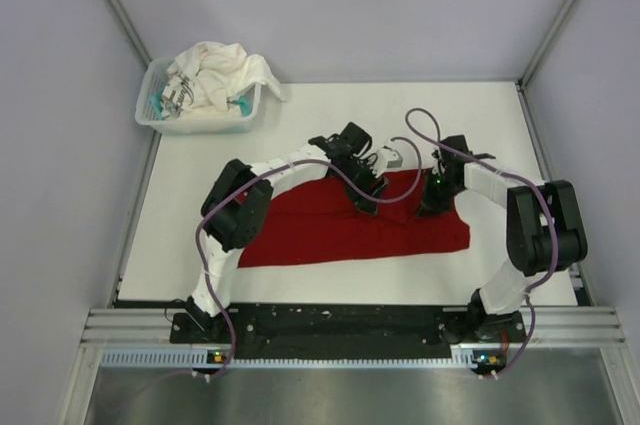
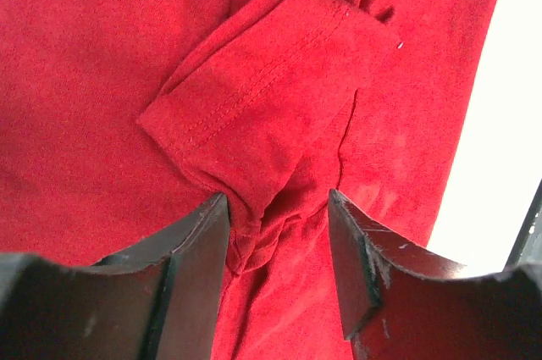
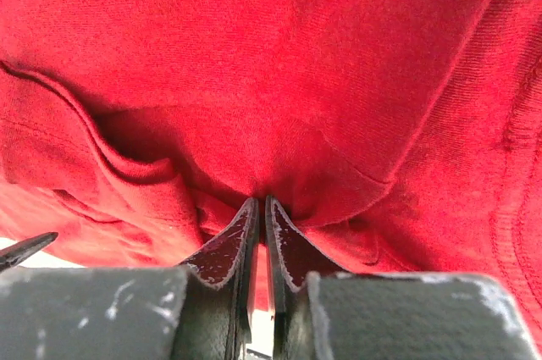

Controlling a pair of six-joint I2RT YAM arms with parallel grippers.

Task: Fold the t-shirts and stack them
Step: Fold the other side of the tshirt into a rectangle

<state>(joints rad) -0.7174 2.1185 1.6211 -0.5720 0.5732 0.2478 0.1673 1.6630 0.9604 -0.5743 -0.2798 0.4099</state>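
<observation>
Right end effector [image 3: 261, 202] tight on red t-shirt [image 1: 330, 227] edge, left end effector [image 2: 278, 199] wide astride sleeve [image 2: 262, 97]

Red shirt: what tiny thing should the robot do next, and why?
Probably close the left gripper. Its jaws stand open around a bunched bit of the red t-shirt by the sleeve, while the right gripper pinches a fold. With both holding, they could lift the edge together to fold.
</observation>
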